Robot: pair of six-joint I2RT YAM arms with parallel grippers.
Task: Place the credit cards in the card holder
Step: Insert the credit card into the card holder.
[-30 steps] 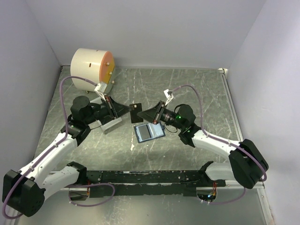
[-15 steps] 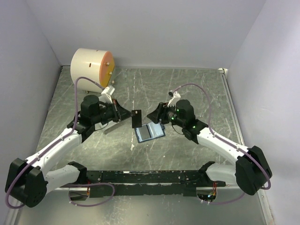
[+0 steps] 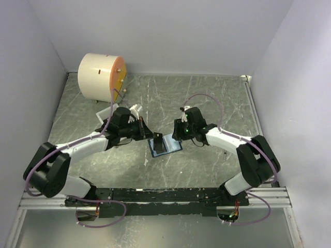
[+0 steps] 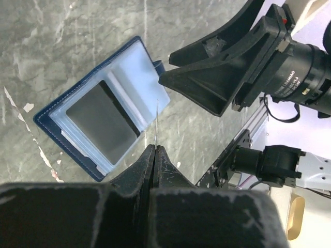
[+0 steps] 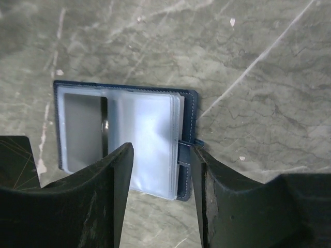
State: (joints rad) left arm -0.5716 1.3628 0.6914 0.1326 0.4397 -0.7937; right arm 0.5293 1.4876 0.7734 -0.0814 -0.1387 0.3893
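The card holder (image 3: pixel 166 144) lies open on the table, navy outside with light blue pockets; it also shows in the left wrist view (image 4: pixel 101 124) and the right wrist view (image 5: pixel 124 135). My left gripper (image 3: pixel 150 136) is shut on the dark credit card (image 3: pixel 158 143), which stands on edge over the holder's left part; in the left wrist view the gripper (image 4: pixel 155 148) pinches the card, a thin line (image 4: pixel 156 121). My right gripper (image 3: pixel 177 135) is open, its fingers (image 5: pixel 119 170) astride the holder's snap-tab side (image 5: pixel 187 151). The orange-yellow card is out of view.
A big cream cylinder with an orange face (image 3: pixel 101 76) stands at the back left. A white tray (image 3: pixel 106 111) lies behind my left arm, partly hidden. Grey walls close in the left, back and right.
Both arms have swung in towards the holder. The left gripper brought the dark card down and right over it. The right gripper dropped to the holder's right edge.
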